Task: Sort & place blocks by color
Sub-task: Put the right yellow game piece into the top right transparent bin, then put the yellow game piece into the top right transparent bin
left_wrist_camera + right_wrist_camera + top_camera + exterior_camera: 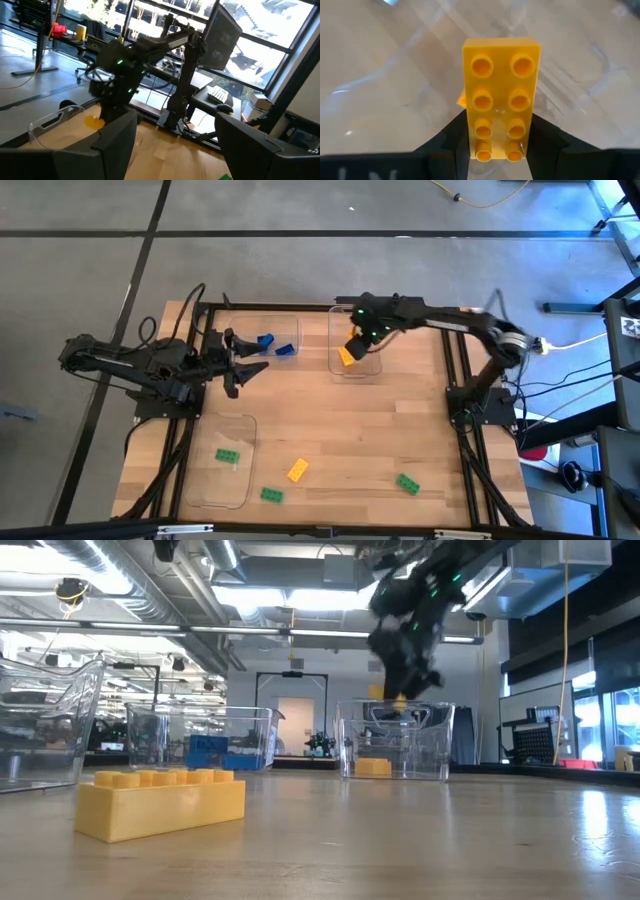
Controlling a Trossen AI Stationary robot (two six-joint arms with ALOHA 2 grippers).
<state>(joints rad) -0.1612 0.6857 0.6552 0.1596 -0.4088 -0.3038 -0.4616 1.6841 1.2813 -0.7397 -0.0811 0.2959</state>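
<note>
Yellow brick [501, 100] sits clamped between the right gripper [358, 340] fingers, held above the clear tray [372, 368] at the table's far middle, where another yellow block [373, 767] already lies. Left gripper [243, 363] hangs with fingers apart beside the tray with blue blocks [276, 346]; one yellow [297, 470] and three green blocks [407, 483] lie at the near side, one green in a tray.

Blocks, studded bricks: 2 blue [274, 345] in rear-left tray. 1 yellow 2x4 [501, 100] clamped betw. right gripper [495, 142] fingers, above rear-centre tray. 1 green [228, 455] in front-left tray. Loose on table: yellow [297, 471], green [271, 495], green [407, 483].
</note>
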